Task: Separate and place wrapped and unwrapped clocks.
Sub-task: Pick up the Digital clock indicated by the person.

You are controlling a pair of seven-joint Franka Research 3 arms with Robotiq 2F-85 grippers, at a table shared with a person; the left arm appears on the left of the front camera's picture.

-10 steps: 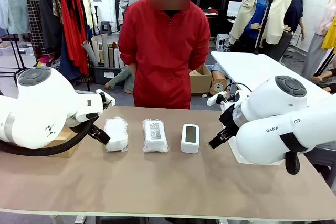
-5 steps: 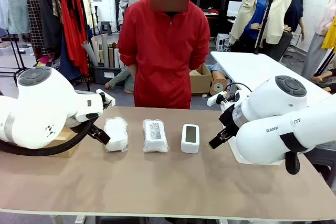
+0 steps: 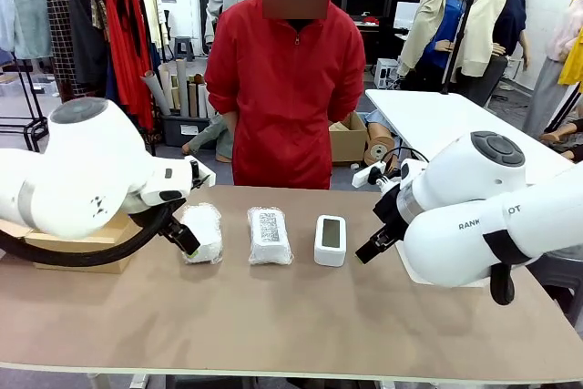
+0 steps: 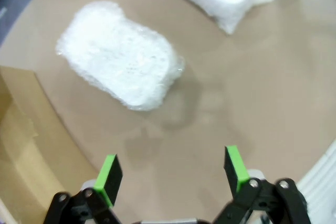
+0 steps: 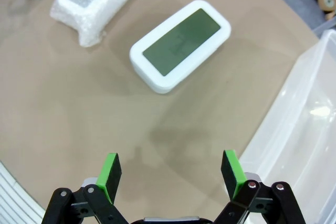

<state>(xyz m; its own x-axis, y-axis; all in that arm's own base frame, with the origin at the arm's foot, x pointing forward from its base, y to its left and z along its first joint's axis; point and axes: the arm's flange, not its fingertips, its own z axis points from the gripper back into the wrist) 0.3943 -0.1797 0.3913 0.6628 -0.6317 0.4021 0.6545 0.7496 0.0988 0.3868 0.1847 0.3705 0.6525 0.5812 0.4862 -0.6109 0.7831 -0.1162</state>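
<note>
Your left claw (image 4: 173,170) hangs wide open over the brown table (image 4: 252,77) with the plain white bubble-wrapped bundle (image 4: 121,56) just ahead of it, untouched, while your right claw (image 5: 171,171), equally wide, faces the bare white rounded clock with grey-green screen (image 5: 180,43).

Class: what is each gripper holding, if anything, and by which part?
Nothing is held. The left gripper stands open near the plain wrapped bundle; the right gripper, open near the bare clock.
</note>
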